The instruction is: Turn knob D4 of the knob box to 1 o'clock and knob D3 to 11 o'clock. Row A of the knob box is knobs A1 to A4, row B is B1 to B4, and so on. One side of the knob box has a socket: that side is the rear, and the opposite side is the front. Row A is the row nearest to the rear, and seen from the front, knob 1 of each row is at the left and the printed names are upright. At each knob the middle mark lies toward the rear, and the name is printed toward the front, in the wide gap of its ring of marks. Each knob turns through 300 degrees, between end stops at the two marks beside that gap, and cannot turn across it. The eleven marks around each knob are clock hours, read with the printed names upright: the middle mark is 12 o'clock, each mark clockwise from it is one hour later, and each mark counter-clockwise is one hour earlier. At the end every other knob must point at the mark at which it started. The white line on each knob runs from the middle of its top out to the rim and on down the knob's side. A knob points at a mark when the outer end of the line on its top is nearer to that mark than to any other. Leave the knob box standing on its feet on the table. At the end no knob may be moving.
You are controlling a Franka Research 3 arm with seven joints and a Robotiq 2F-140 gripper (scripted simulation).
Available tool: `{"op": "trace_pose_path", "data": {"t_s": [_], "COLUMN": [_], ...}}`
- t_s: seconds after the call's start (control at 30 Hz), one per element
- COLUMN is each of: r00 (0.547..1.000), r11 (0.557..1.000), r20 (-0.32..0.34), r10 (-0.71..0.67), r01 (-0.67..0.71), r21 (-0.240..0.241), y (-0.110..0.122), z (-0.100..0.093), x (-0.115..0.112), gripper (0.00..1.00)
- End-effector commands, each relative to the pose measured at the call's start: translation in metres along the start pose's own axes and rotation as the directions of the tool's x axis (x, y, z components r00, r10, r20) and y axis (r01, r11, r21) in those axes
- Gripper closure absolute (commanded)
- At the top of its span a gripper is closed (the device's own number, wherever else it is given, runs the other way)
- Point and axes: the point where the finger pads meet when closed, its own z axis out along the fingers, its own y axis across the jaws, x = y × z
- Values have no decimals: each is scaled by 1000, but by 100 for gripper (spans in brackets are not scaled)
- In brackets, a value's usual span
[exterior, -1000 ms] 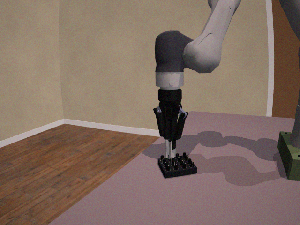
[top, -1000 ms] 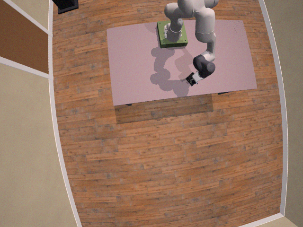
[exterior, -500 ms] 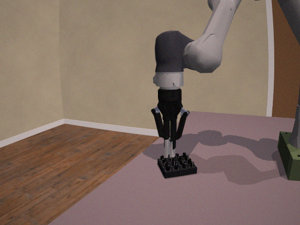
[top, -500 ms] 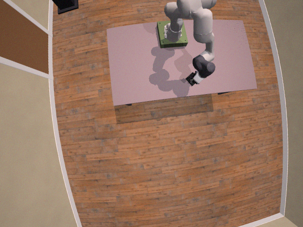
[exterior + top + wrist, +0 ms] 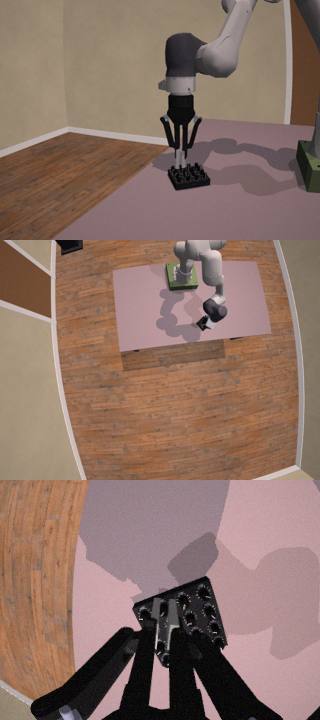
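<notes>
- Knob box: black, with pale marks in broken rings around its black knobs.
- Tool: black body and linkages, light grey fingertips.
- Worktop: plain dusty pink, greyed mauve in the shadows.
- Arm: whitish grey, with a dark charcoal section near the wrist.
- Base block: green, dotted with small dark spots.
- Floor: orange-brown wood in a plank pattern, streaked darker.
- Walls: plain beige.
- Skirting: white.
- Door-like panel: plain brown.
</notes>
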Motion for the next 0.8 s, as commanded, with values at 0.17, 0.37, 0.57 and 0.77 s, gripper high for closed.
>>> {"op": "trace_pose_path", "data": {"t_s": [0.17, 0.37, 0.57, 0.77], "r00": [971, 944, 925, 903], "r11": [971, 944, 925, 903], "r20": [6, 7, 7, 7], "r10": [-238, -331, -379, -430], "r01": [238, 331, 379, 430], "r21": [-7, -7, -6, -6], "y": [1, 1, 1, 1], "z": [0, 0, 0, 0], "x": [1, 1, 1, 1], "gripper": [95, 95, 95, 95]}}
